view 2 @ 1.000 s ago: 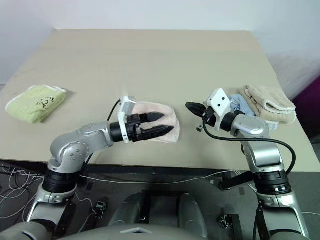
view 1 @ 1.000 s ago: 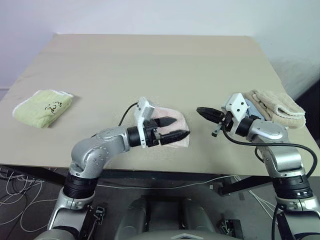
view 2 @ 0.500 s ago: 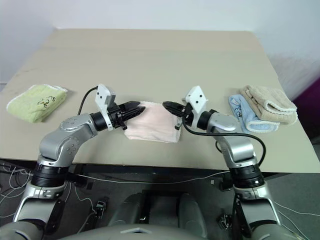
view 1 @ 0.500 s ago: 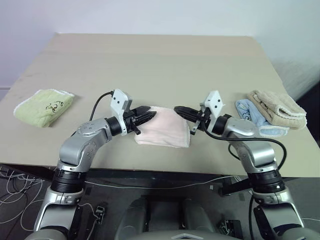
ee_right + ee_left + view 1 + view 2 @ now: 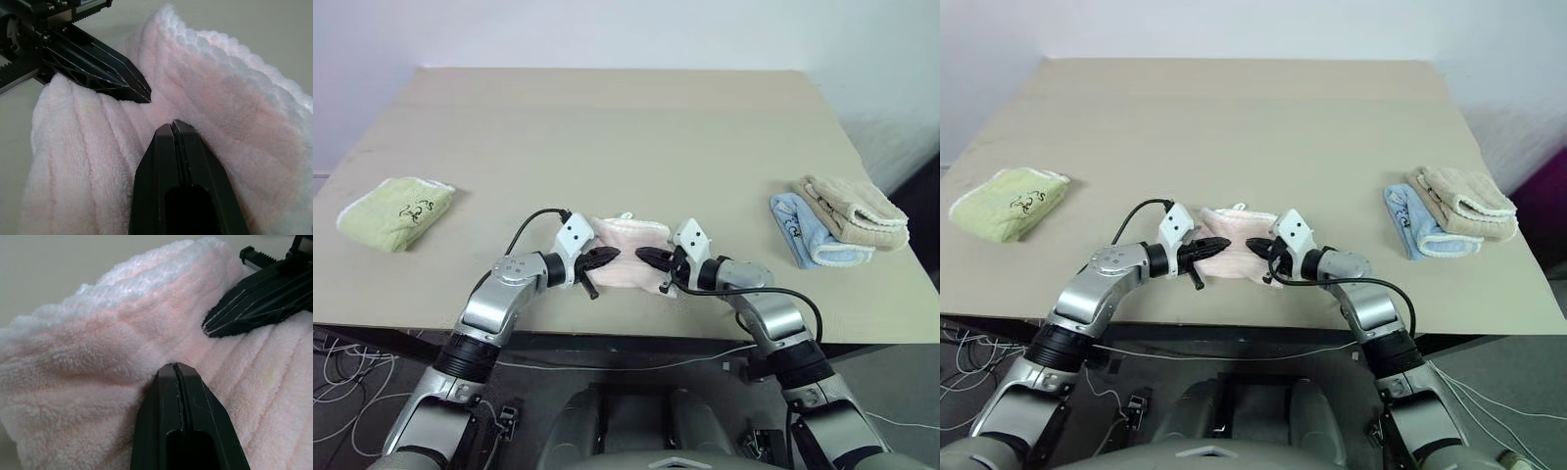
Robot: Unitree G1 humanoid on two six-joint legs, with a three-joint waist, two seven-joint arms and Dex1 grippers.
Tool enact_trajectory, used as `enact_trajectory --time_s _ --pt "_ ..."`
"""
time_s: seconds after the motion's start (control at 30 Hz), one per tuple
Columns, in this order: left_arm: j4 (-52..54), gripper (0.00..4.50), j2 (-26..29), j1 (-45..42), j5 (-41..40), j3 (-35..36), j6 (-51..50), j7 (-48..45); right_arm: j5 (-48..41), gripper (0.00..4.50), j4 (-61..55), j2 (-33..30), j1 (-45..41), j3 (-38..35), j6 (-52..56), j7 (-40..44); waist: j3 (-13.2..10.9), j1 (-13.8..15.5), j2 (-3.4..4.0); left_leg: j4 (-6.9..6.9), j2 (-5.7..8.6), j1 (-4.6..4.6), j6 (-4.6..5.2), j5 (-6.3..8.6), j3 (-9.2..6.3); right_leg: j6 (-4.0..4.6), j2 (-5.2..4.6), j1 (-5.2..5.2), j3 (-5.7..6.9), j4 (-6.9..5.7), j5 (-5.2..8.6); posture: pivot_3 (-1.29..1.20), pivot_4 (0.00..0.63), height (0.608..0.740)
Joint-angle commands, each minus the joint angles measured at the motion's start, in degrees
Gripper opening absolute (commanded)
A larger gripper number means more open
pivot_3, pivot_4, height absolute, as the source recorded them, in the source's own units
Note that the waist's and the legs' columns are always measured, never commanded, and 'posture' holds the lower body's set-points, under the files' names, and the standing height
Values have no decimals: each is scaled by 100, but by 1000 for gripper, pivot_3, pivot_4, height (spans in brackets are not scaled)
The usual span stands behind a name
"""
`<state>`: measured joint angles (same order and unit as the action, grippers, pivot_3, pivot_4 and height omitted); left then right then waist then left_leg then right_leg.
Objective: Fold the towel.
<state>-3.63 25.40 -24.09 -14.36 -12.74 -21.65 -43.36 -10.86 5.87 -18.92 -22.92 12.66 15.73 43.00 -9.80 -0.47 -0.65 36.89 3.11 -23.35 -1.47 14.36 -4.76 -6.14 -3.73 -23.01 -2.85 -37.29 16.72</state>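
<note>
The towel [image 5: 628, 245] is a folded pale pink bundle lying near the table's front edge, with a small white loop [image 5: 626, 215] at its far side. My left gripper [image 5: 610, 256] comes in from the left, shut, its tip pressed into the pile on top of the towel [image 5: 98, 362]. From the right, my right gripper [image 5: 644, 257] meets it, also shut, with its tip resting on the towel [image 5: 234, 117]. The two tips nearly touch over the towel's middle. Nothing shows between either pair of fingers.
A folded light green towel [image 5: 396, 211] lies at the table's left. A light blue folded towel [image 5: 798, 230] and a beige one [image 5: 854, 211] sit at the right. The table's front edge [image 5: 626, 331] runs just under both wrists.
The left gripper has gone from open to shut. Both arms have dropped and the right one has swung inward, so the tips now meet on top of the towel, which looks more bunched.
</note>
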Motion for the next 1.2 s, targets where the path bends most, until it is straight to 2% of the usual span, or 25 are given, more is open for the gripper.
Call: enact_trajectory --time_s 0.03,0.17,0.3,0.33,0.43,0.57,0.77,0.8,1.07,1.2 --pt "18 34 -209 45 -236 285 -63 2 34 0 -172 -53 95 -126 -113 -43 0 3 1 0 0 0 0 0 -2 0 -1 1 1 0 0 0 150 740" --pt "415 34 -556 -160 -1565 1611 -877 342 -211 0 -676 -223 92 -447 -26 16 -3 -15 -3 5 0 -8 0 0 -3 -1 -2 -8 2 -4 0 0 150 740" --pt "557 34 -472 -182 -2638 2621 -1863 675 -336 0 -1024 -422 100 -696 57 25 -4 -50 -4 8 -4 -15 0 0 -3 -1 2 -20 0 -14 0 0 150 740" --pt "506 189 -399 -144 -2784 2784 -2117 750 -336 0 -1073 -465 93 -742 69 19 -3 -55 -3 8 -4 -14 0 0 -2 -1 2 -19 -1 -14 0 0 150 740" --pt "321 888 -319 -60 -3376 3240 -2899 969 -273 0 -1149 -555 75 -805 59 16 -4 -51 -3 8 -4 -13 0 0 -2 -1 4 -19 -1 -16 0 0 150 740" --pt "321 2299 -269 216 -3897 3384 -3742 1039 -285 0 -1215 -584 23 -877 86 -4 -4 -27 -4 10 -2 -13 0 0 -2 -1 2 -18 -1 -17 0 0 150 740" --pt "85 4353 -388 313 -4323 3530 -4478 1386 -288 0 -1324 -606 24 -910 116 -15 -4 -33 -4 10 -2 -13 -1 0 -2 -1 1 -19 -1 -18 0 0 150 740" --pt "66 4468 -430 291 -4385 3528 -4586 1445 -285 0 -1345 -611 35 -916 116 -21 -4 -37 -3 10 -2 -13 -1 0 -2 -1 1 -19 -1 -18 0 0 150 740" --pt "-1 4468 -511 341 -4092 2828 -5152 1720 -302 0 -1484 -673 100 -1024 156 -79 -1 -23 -1 9 -2 -12 -3 -1 -1 -1 0 -18 -3 -18 0 0 150 740" --pt "-47 4468 -734 210 -4269 2861 -5432 1877 -300 0 -1497 -713 117 -1069 157 -104 2 16 1 10 5 -9 -2 -1 -1 -1 -6 -11 -2 -14 0 0 150 740"
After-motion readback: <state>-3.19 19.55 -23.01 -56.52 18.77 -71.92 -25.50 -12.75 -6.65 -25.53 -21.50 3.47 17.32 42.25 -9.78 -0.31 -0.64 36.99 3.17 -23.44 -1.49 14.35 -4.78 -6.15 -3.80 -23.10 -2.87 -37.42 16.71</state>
